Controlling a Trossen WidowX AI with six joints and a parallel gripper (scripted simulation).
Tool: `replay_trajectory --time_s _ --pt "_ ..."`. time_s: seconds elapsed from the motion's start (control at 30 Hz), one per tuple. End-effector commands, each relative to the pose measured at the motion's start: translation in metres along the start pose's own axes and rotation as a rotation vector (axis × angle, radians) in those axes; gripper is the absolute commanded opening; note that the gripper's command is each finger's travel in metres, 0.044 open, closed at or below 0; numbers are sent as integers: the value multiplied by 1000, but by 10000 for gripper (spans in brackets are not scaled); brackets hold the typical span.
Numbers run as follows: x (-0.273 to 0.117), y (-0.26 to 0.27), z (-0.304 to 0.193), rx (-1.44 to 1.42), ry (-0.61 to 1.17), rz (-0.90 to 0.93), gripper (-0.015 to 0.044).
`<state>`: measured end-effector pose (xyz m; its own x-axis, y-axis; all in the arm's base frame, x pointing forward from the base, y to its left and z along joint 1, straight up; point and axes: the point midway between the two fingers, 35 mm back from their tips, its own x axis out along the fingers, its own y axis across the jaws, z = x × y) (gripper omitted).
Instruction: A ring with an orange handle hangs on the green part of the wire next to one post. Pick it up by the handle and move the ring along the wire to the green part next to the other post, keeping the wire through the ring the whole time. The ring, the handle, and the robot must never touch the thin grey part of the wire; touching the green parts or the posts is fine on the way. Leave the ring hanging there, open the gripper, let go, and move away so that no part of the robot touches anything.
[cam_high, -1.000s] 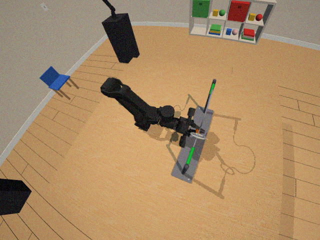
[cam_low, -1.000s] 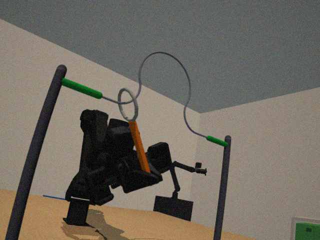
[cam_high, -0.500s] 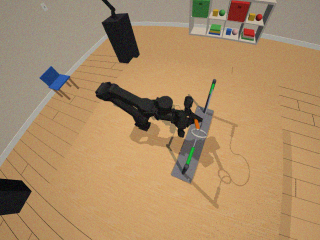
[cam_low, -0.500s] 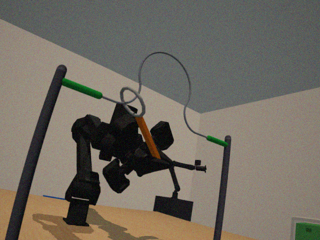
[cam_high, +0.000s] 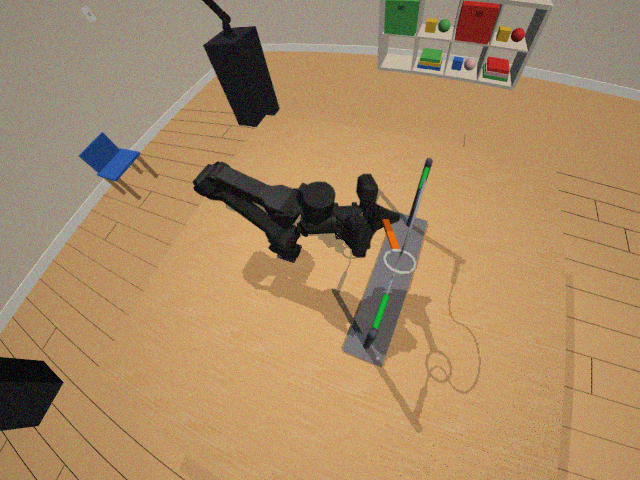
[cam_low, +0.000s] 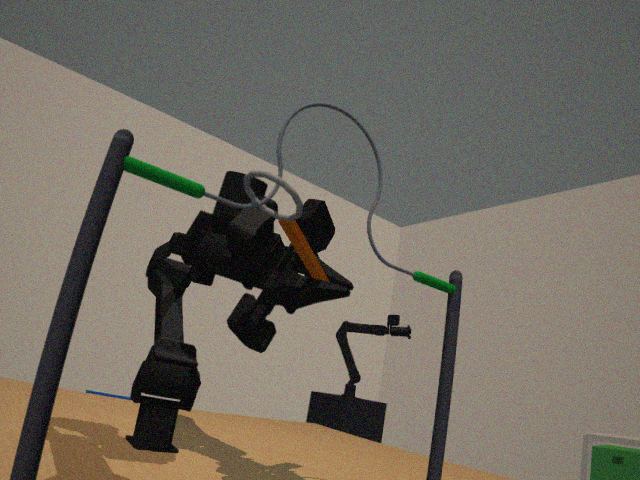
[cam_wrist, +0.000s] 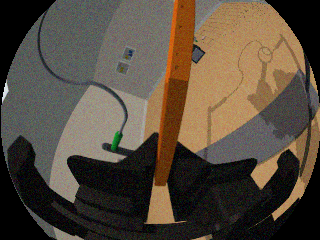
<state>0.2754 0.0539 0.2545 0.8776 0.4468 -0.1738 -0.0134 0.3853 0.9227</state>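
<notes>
My gripper (cam_high: 395, 217) (cam_low: 348, 289) (cam_wrist: 160, 136) is shut on the orange handle (cam_high: 391, 235) (cam_low: 303, 250) (cam_wrist: 177, 75). The pale ring (cam_high: 384, 259) (cam_low: 247, 186) is tilted at the handle's upper end, around the grey wire (cam_low: 379, 175) (cam_wrist: 126, 112) just past the left green part (cam_low: 164, 176) (cam_high: 380, 311), where the wire bends upward. Ring and wire cross in the exterior view; whether they touch I cannot tell. The ring is outside the wrist view. The other green part (cam_low: 434, 282) (cam_high: 423, 176) (cam_wrist: 116, 141) is at the far post.
The left post (cam_low: 67, 320) and right post (cam_low: 445, 372) rise from a grey base plate (cam_high: 361, 343). The wire climbs in a tall arch between them, then dips toward the right green part. The arm is on the side behind the wire in the exterior view.
</notes>
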Motion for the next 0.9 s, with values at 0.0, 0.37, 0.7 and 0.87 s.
replay_trajectory --time_s 0.0,0.37,0.7,0.87 --pt "-8 16 0 63 47 45 -150" --pt "-11 41 3 203 53 128 -150" --pt "-15 63 10 327 51 202 -150" --pt "-17 74 14 385 50 236 -150"
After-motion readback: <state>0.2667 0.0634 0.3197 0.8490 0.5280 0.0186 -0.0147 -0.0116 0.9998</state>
